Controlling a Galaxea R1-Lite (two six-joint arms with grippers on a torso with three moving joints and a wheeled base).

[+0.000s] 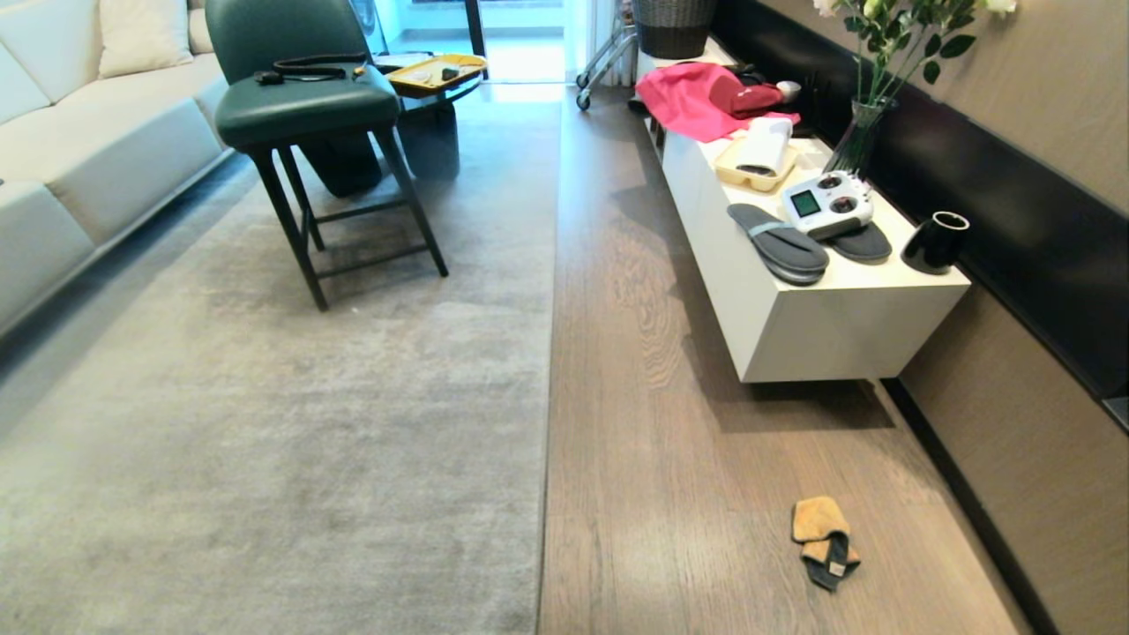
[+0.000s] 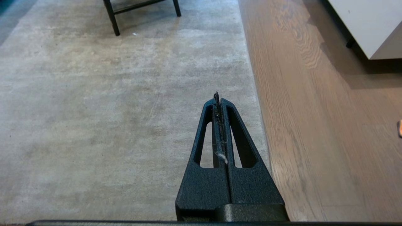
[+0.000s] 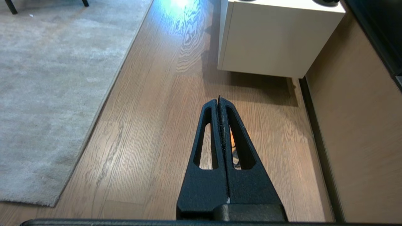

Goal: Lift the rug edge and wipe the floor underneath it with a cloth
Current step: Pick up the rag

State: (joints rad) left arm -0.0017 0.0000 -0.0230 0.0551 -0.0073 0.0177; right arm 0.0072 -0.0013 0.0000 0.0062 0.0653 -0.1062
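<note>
Cloth lying on the wood floor, both jaws pressed together and empty.
The cloth (image 1: 824,540) lies on the floor (image 1: 688,459) right of the rug edge (image 1: 549,370); right gripper (image 3: 219,99) is held short of it, left gripper (image 2: 217,95) above the rug.

You have a green chair (image 1: 300,97) standing to the left with a black cable (image 1: 309,66) on its seat, a cream sofa (image 1: 79,141) beyond it. On your right a white cabinet (image 1: 820,317) carries grey slippers (image 1: 781,242), a white remote controller (image 1: 826,203), a black cup (image 1: 935,241), a vase of flowers (image 1: 860,132) and pink fabric (image 1: 697,101).
</note>
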